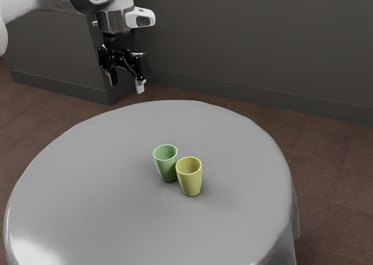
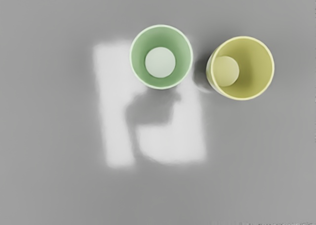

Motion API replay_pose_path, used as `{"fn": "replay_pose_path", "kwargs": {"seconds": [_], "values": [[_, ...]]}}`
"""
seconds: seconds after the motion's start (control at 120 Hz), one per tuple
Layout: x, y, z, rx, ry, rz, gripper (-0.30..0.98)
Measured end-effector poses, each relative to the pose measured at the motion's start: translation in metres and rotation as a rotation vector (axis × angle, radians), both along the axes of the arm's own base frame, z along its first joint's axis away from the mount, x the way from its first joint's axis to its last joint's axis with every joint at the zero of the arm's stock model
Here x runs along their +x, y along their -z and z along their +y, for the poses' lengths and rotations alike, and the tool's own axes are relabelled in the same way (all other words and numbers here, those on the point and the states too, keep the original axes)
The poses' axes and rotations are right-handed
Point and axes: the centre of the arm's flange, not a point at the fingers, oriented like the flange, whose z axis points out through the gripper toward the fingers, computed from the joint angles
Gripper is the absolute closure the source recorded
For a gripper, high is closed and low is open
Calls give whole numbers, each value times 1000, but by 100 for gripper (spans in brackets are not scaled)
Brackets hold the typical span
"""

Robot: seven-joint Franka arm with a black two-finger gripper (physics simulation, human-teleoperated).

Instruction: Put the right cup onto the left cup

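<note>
The hand (image 1: 126, 82) hung open in the exterior view's upper left, and the yellow cup (image 1: 190, 180), near centre on the desk (image 1: 111, 212) beside the green cup (image 1: 167, 165), looked light, stiff, slippery, best pinched below its rim.

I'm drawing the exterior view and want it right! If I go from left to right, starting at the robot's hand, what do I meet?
The black hand → the green cup → the yellow cup.

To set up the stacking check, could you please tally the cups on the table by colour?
Green cup: 1
Yellow cup: 1
Total: 2
</note>
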Motion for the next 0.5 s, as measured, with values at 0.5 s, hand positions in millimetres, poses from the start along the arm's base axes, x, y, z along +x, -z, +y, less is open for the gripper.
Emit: {"fn": "replay_pose_path", "kwargs": {"seconds": [0.5], "values": [[15,39,-11,2,21,50,0]]}}
